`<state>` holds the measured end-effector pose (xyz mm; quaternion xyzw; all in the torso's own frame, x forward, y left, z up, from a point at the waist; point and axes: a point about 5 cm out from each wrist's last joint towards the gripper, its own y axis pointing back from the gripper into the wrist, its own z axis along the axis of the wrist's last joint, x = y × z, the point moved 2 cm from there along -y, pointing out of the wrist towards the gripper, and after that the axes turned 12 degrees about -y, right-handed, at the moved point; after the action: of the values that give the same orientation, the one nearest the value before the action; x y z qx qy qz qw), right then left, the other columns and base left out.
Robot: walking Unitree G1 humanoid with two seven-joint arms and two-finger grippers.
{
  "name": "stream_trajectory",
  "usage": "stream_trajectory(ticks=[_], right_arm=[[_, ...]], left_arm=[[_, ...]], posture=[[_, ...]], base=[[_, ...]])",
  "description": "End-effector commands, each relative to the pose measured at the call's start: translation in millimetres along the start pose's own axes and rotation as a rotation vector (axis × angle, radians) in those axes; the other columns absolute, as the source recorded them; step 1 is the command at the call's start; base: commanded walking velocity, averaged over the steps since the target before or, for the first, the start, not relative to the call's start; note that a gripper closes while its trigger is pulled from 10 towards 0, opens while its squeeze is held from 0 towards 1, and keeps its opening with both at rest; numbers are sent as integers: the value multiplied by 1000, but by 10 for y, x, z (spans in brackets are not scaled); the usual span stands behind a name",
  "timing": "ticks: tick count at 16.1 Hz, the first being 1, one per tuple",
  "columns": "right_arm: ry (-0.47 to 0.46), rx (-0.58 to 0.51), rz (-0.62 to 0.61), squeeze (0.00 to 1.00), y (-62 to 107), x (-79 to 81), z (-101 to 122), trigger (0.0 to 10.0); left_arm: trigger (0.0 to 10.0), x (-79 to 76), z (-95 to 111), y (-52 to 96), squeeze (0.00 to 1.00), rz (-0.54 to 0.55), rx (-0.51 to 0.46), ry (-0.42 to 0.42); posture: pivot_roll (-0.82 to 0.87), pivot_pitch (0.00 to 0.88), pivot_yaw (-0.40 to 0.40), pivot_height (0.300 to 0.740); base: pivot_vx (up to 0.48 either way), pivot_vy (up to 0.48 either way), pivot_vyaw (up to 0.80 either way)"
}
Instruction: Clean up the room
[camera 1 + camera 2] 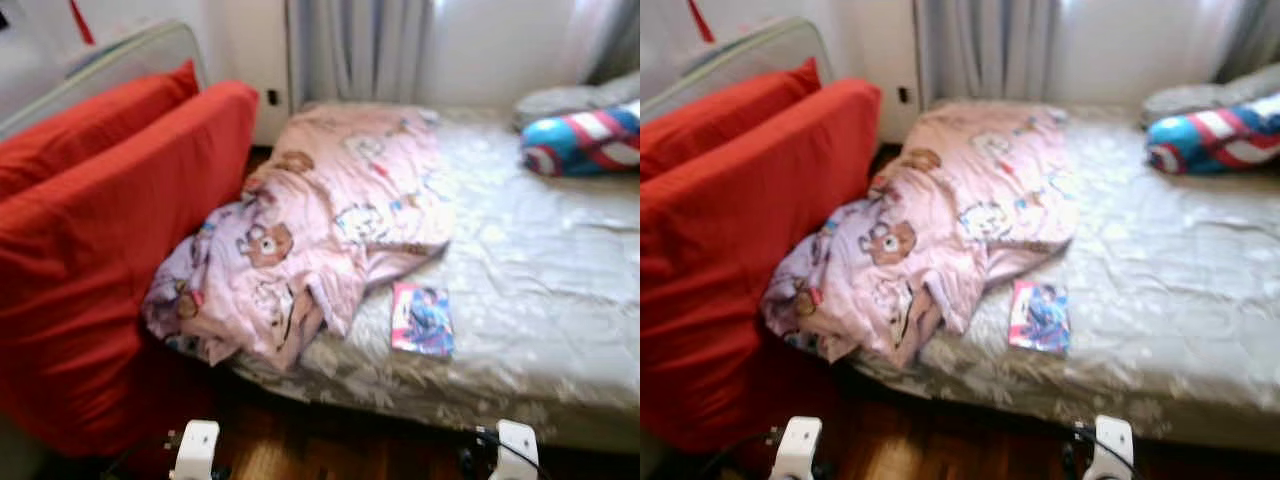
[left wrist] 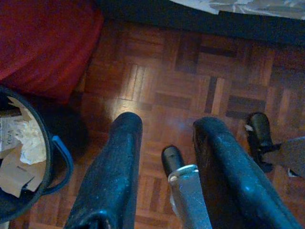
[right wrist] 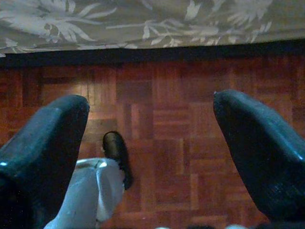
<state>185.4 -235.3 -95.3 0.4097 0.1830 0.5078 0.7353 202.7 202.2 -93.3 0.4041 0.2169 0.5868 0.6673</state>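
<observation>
A crumpled pink blanket with bear prints (image 1: 320, 230) lies across the left part of the bed (image 1: 540, 270) and hangs over its near edge. A small colourful book (image 1: 421, 319) lies flat on the grey floral sheet, just right of the blanket. A blue, red and white cushion (image 1: 585, 140) rests at the bed's far right by a grey pillow (image 1: 570, 100). My left gripper (image 2: 164, 138) hangs open over the parquet floor (image 2: 190, 71). My right gripper (image 3: 150, 124) hangs open above the floor near the bed's edge.
Large red cushions (image 1: 110, 240) lean against a frame left of the bed. A dark bin with paper scraps (image 2: 24, 152) stands on the floor by the left gripper. Curtains (image 1: 360, 45) hang behind the bed. My feet (image 3: 116, 152) show on the parquet.
</observation>
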Motion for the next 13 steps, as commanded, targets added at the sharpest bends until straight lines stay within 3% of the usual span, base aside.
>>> stream_trajectory(ticks=[1,3,13], right_arm=[[-19,-9,-2,0,-1,-1,11,10000],[-12,-8,-5,0,0,-5,10,10000],[-7,-20,-5,0,-4,5,35,10000]], left_arm=[[10000,-9,-67,13,0,-8,19,-26],[10000,-11,-69,14,0,-10,19,-28],[10000,0,-54,11,0,-8,15,-20]], posture=[[-67,0,30,740],[-69,0,30,740],[-64,0,25,740]], base=[[0,-356,-763],[0,-354,-750],[0,-359,0]])
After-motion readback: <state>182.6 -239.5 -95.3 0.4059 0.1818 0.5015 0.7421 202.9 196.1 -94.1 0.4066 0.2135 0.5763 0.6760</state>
